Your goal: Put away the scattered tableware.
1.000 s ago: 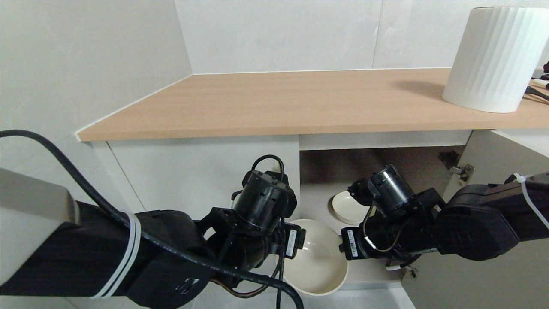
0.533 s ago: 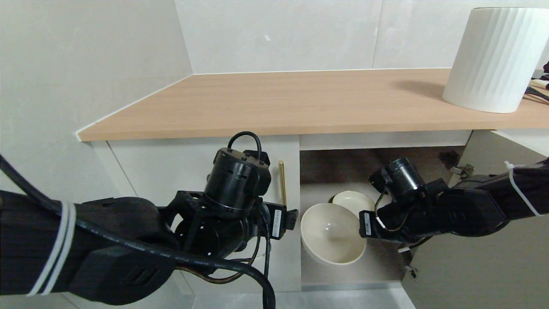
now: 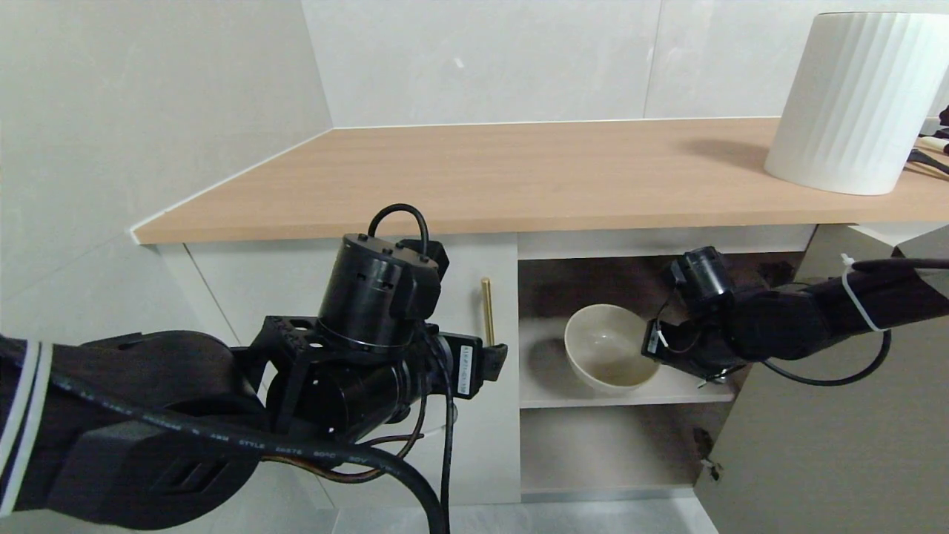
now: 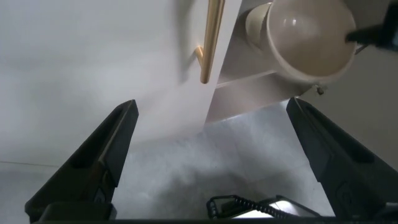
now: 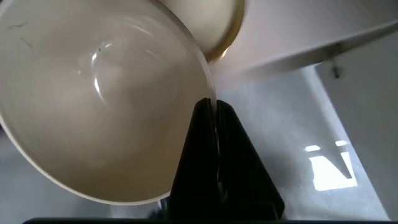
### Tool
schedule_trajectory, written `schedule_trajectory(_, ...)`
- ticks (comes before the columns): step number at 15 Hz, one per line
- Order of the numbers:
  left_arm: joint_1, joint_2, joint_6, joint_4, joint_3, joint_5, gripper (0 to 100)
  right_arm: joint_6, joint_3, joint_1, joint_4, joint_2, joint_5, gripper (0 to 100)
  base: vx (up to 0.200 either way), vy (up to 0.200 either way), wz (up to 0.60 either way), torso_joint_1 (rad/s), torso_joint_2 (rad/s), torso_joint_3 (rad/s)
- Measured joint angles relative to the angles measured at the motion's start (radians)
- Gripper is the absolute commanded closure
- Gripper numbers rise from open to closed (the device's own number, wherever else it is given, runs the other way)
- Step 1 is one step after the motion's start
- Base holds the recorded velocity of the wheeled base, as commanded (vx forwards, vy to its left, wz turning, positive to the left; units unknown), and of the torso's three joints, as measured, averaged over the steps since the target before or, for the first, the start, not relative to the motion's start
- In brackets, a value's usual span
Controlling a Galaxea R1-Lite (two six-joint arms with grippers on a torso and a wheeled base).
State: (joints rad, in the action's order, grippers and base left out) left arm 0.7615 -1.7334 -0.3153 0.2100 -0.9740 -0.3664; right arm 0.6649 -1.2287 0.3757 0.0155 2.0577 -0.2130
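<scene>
Under the wood counter, right gripper is pinching the bowl by its rim, holding it tilted over the cabinet shelf, prob to clear the plate behind, while left gripper is hanging spread wide nr the door handle.

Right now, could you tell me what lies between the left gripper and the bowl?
The brass door handle stands left of the bowl in the head view.

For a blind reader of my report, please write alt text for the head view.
The right claw holds a tilted cream bowl by its rim over the shelf of an open cupboard below a wooden counter. The left arm is before the closed door, near its brass handle.
</scene>
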Motion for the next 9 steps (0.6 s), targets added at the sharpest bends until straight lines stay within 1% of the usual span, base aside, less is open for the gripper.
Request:
schedule_trajectory(3,0.000,0.000,0.000,0.000,0.000,0.000,0,0.021,-0.048,-0.021,0.000,0.038,-0.066,100,0.000,0.000,0.00,0.000,0.00,0.000)
schedule_trajectory(9,0.000,0.001,0.000,0.000,0.001,0.000,0,0.048,-0.120,-0.029,0.000,0.136,-0.111,100,0.000,0.000,0.00,0.000,0.00,0.000)
